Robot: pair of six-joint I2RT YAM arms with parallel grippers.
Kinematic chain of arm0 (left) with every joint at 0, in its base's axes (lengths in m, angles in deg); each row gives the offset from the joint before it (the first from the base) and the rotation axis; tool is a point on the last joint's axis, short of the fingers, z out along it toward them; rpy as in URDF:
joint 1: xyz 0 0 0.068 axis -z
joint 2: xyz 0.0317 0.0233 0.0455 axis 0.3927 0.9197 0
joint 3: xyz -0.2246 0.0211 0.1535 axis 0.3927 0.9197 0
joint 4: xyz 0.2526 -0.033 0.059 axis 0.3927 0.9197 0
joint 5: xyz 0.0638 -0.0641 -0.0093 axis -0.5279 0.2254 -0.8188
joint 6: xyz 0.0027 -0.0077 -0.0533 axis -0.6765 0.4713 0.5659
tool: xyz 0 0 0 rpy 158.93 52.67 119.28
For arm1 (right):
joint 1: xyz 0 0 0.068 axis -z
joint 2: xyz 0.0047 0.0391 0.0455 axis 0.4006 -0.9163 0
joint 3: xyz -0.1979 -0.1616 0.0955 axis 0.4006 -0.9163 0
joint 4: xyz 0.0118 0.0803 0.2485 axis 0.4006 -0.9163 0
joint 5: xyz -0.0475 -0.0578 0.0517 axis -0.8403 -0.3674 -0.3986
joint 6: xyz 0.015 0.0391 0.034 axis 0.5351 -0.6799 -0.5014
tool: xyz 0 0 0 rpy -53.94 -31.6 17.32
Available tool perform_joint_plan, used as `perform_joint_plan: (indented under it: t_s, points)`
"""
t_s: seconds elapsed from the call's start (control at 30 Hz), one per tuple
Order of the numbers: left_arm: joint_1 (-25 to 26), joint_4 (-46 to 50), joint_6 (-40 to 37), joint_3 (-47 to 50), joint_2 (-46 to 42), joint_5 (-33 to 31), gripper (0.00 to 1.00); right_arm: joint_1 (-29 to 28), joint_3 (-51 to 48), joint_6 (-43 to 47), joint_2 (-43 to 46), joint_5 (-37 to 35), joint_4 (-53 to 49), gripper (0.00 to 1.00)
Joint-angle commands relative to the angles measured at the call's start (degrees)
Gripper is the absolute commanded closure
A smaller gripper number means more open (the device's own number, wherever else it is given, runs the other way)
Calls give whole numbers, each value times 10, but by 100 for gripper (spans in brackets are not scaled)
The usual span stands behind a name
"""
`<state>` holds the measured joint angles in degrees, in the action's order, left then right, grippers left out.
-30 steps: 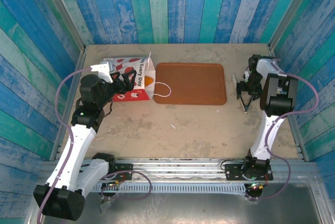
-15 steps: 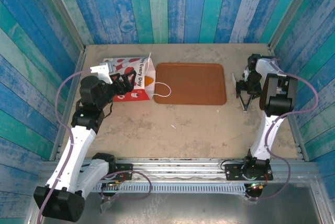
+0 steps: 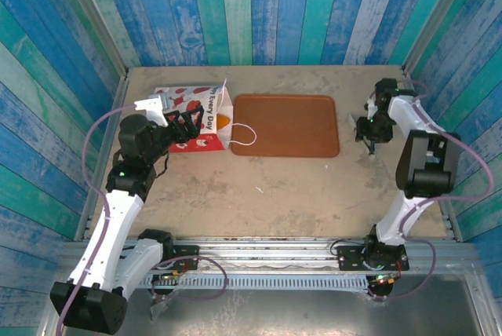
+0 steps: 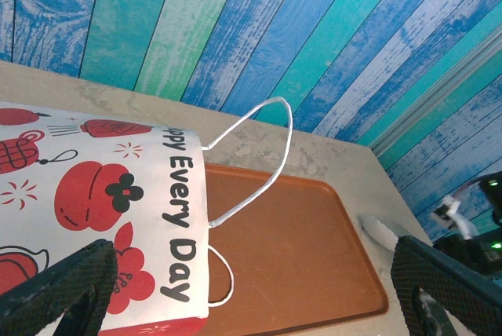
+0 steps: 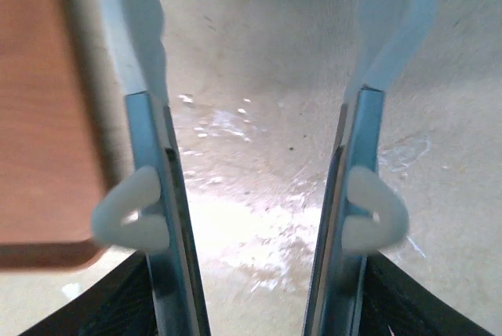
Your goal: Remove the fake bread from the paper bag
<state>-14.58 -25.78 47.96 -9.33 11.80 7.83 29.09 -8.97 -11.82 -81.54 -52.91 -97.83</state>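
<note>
- My left fingers (image 4: 63, 289) stand about as wide apart as they go, and nothing is caught between them.
- The left gripper (image 4: 252, 257) hovers high over the paper bag (image 4: 102, 195). One finger crosses the bag's printed face and the other is also over the bag, short of the brown tray (image 4: 314, 257).
- My right fingers (image 5: 157, 163) are partly open. They hold a pair of tongs.
- The right gripper (image 3: 367, 133) hangs just beside the tray's right edge, well apart from the bag.
- The bag lies on its side at the left of the table, printed face up. Its mouth and thin loop handles (image 4: 267, 116) point toward the tray and touch its left edge.
- I judge the fake bread to be inside the bag, with one orange piece showing in the mouth; how many pieces, I cannot tell.
- By my reckoning the task has hardly begun. The bag has to be gripped or steadied, then each pastry drawn out through the mouth, most likely onto the tray.
</note>
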Motion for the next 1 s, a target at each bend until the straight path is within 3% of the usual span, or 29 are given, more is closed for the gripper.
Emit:
perform_joint_plan:
  t_s: [0.0, 0.3, 0.43, 0.7, 0.87, 0.97]
  points:
    - [1, 8, 9, -15, -18, 15, 6, -1, -4, -2, 51, 43, 2, 43]
    - [1, 22, 25, -26, -6, 41, 5, -12, 42, -13, 145, 110, -33, 44]
    - [1, 14, 29, -39, 18, 47, 0, -46, 61, -18, 164, 141, -30, 45]
    - [1, 36, 26, -90, 89, 45, 5, -184, 35, -39, 167, 251, 54, 44]
    - [1, 37, 24, -85, 84, 37, 5, -264, 25, -44, 114, 315, 107, 43]
    - [1, 20, 31, -60, 73, 40, 4, -306, 34, -34, 68, 312, 135, 43]
